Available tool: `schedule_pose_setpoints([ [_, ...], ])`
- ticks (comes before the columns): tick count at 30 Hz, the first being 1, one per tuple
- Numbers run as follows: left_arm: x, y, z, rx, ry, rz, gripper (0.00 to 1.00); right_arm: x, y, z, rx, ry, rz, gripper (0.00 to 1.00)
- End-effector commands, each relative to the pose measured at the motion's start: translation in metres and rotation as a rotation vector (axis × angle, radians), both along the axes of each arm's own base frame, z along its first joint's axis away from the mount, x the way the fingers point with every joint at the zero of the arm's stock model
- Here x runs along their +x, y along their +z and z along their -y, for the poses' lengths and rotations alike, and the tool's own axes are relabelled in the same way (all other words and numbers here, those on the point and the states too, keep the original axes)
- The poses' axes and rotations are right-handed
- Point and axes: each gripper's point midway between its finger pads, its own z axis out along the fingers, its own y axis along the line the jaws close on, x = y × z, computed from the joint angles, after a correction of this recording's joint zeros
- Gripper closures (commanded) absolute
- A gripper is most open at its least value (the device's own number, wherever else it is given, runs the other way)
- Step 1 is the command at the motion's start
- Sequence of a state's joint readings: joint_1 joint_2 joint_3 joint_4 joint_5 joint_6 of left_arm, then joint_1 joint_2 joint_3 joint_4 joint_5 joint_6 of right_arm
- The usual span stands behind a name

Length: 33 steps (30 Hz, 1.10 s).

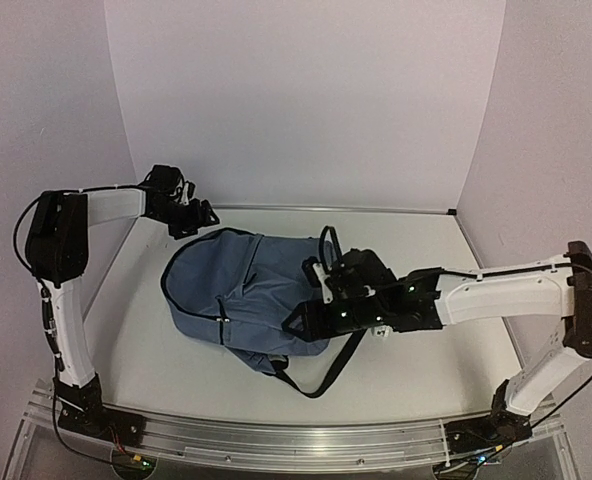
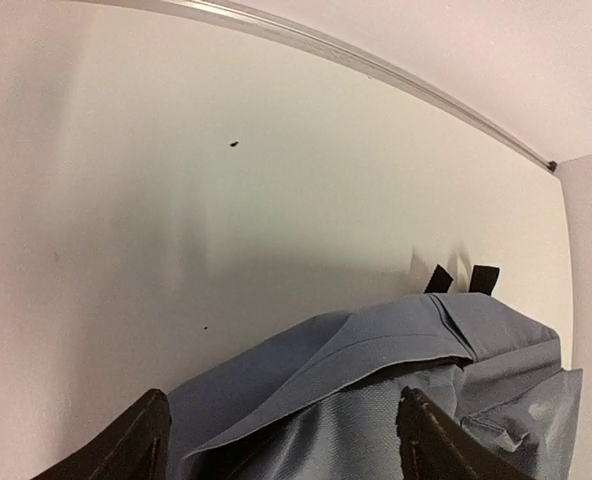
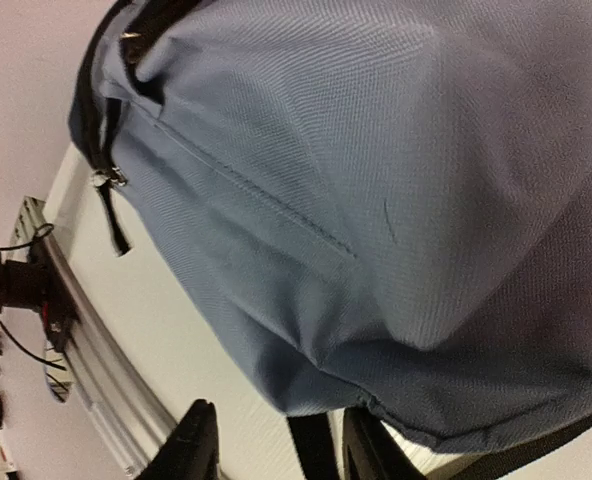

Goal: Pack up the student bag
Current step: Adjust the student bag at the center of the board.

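Observation:
The student bag (image 1: 231, 290) is a slate-blue fabric backpack lying flat in the middle of the white table. My left gripper (image 1: 202, 216) hovers at the bag's far left edge. In the left wrist view the left gripper (image 2: 281, 448) is open, and the bag's folded rim (image 2: 376, 355) lies beyond the gap. My right gripper (image 1: 306, 318) is at the bag's right side. In the right wrist view the right gripper (image 3: 281, 452) is open under the bulging bag (image 3: 326, 170). A black strap (image 3: 311, 452) runs loose between its fingers.
A black strap (image 1: 321, 385) trails off the bag toward the near edge. An aluminium rail (image 1: 276, 440) runs along the table's front. A metal strip (image 2: 376, 62) marks the back edge, with white walls behind and at both sides. A zip pull (image 3: 107, 181) hangs on the bag's front.

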State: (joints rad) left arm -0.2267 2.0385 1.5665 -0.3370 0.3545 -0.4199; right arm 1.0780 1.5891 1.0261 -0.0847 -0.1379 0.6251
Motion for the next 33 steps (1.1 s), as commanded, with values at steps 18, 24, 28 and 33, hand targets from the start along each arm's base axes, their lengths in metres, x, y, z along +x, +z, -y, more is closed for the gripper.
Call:
schedule_pose_setpoints([
  [18,-0.209,-0.016,-0.060,0.064,0.291,-0.211,0.05,0.221,0.031,0.039,-0.196,-0.248,0.283,0.26],
  [24,-0.221,-0.021,-0.053,-0.006,0.289,-0.198,0.22,0.237,-0.005,0.039,-0.208,-0.226,0.215,0.34],
  [28,-0.212,-0.028,-0.044,-0.037,0.270,-0.195,0.62,0.227,-0.021,0.025,-0.153,-0.167,0.151,0.72],
  [33,-0.189,-0.025,-0.031,-0.074,0.252,-0.172,0.98,0.205,-0.021,0.025,-0.084,-0.151,0.074,1.00],
])
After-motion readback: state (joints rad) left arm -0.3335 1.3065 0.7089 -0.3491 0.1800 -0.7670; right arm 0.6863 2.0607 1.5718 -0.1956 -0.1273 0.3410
